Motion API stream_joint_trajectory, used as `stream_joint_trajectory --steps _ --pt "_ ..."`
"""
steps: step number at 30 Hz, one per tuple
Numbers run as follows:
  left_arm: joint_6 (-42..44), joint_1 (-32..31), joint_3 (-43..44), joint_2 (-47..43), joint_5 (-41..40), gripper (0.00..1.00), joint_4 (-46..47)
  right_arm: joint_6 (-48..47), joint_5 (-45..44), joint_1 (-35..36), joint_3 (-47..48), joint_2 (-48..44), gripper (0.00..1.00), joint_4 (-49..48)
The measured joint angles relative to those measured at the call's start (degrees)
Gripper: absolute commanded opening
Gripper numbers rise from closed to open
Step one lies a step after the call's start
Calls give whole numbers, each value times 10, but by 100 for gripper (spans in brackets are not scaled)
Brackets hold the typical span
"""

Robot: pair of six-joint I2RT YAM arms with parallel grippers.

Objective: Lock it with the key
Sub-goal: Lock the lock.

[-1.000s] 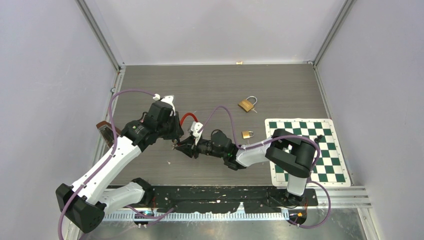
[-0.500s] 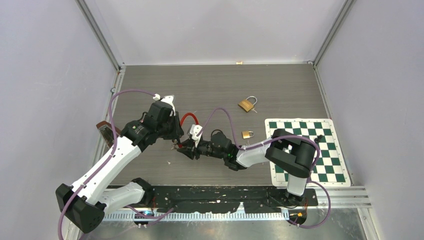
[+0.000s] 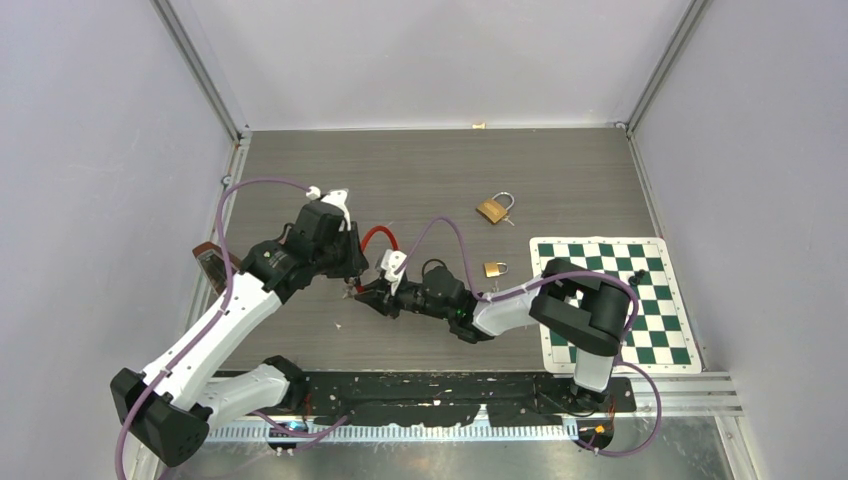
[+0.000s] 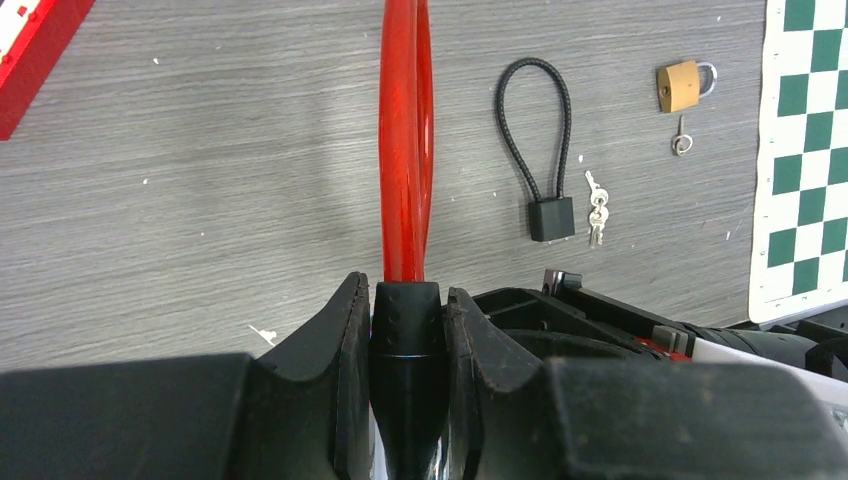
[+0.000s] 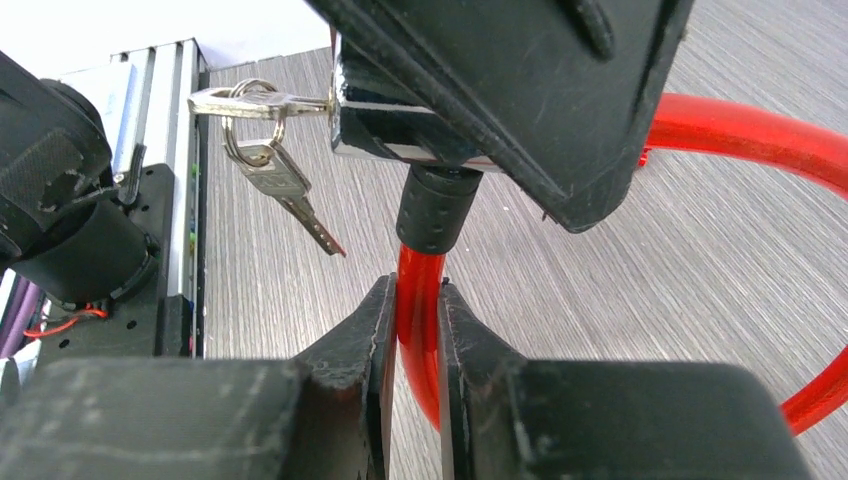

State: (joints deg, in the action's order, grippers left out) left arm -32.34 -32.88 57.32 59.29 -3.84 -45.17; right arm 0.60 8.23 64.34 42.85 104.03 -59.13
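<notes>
**gearhead_a:** Quick check, where's the red cable lock point(image 3: 377, 236) sitting for us?

**bench_b:** Off the left side of the checkered mat point(image 3: 662, 292), well apart from it, and it's held between both claws. Our left claw point(image 4: 406, 300) is clamped down on the black collar point(image 5: 438, 210) at the end of the red cable point(image 4: 405, 150). From that wrist, the cable runs straight out from between the fingers.

**gearhead_a:** And the right one?

**bench_b:** The right claw point(image 5: 415, 290) is pinched tight on the red cable itself, just below that collar, so the two claws are nearly touching.

**gearhead_a:** Key?

**bench_b:** The key point(image 5: 262, 101) is pushed into the side of the silver lock body point(image 5: 385, 128), sticking out sideways. That's just above our right claw and on the side facing away from the mat. A spare key point(image 5: 290, 195) dangles from its ring.

**gearhead_a:** Anything else near the mat?

**bench_b:** A small brass padlock point(image 3: 494, 269) sits just beside the mat's left edge, and a bigger brass padlock point(image 3: 491, 210) lies a bit past the mat's far left corner. From the left wrist we also see a black cable lock point(image 4: 548, 150) on the table left of the mat. Its little keys point(image 4: 595, 208) lie just beside it, on the mat side.
</notes>
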Motion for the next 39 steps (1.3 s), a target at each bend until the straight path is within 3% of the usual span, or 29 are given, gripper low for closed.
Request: stream_joint_trajectory --steps 14,22,24,26,28,34,39 --pt "50 4 69 9 -15 0 4 27 1 -30 28 45 5 -135" --pt "56 2 26 27 -18 0 35 89 8 -40 23 112 13 -209" --pt "53 -4 21 40 -19 0 41 100 8 -40 16 116 23 -212" --pt "48 -12 21 50 -22 0 45 106 4 -40 4 116 46 -221" --pt "39 -19 21 55 -21 0 45 108 -11 -41 -10 116 56 -232" --pt "-3 -29 19 62 -6 0 47 118 -57 -49 -91 62 58 -231" --pt "-30 -33 19 71 -2 0 45 118 -66 -54 -125 -50 56 -120"
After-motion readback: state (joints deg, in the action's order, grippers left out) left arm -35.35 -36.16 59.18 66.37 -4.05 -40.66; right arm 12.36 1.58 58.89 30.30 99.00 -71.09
